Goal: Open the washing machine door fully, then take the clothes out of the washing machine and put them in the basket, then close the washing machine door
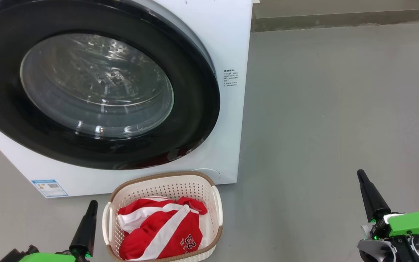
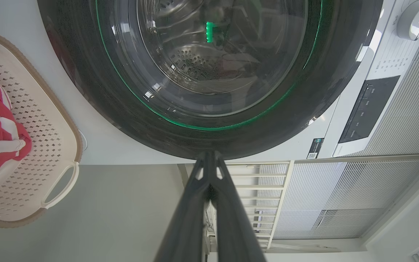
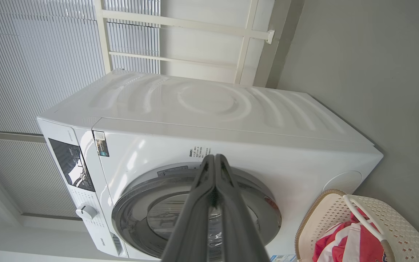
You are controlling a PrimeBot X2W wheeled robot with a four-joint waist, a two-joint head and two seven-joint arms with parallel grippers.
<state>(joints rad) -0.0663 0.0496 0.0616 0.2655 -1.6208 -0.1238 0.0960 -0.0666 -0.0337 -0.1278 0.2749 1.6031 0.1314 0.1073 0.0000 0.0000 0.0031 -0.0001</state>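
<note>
Grey floor (image 1: 322, 109) lies under everything, and a pale wall base runs along its far edge. At the left of the head view stands the washing machine (image 1: 227, 43), big and white. The washing machine door (image 1: 195, 120) is shut flat against its front. Its black rim is wide and glossy, and through the glass the steel drum (image 1: 96, 80) with small holes is visible. A small blue label (image 1: 49, 188) sits on the lower left corner of the machine.

Below this label, at the lower left, the left claw (image 1: 93, 203) points up toward the machine. Its 2 dark fingers are pressed together and nothing is between them. It is apart from the door and just left of the basket (image 1: 166, 189), not touching it.

The basket stands on the floor directly before the machine, near its lower right corner. The clothes (image 1: 147, 229) lie inside it: red fabric with white stripes, and 1 piece carries the number 23 near the front rim.

Far to the right, well apart from basket and machine, the right claw (image 1: 361, 174) also points up from a green wrist part (image 1: 413, 222). In the right wrist view its 2 fingers meet along their length and hold nothing.

In the left wrist view a round knob (image 2: 415, 18) and a dark control panel (image 2: 369, 109) show beside the door.
</note>
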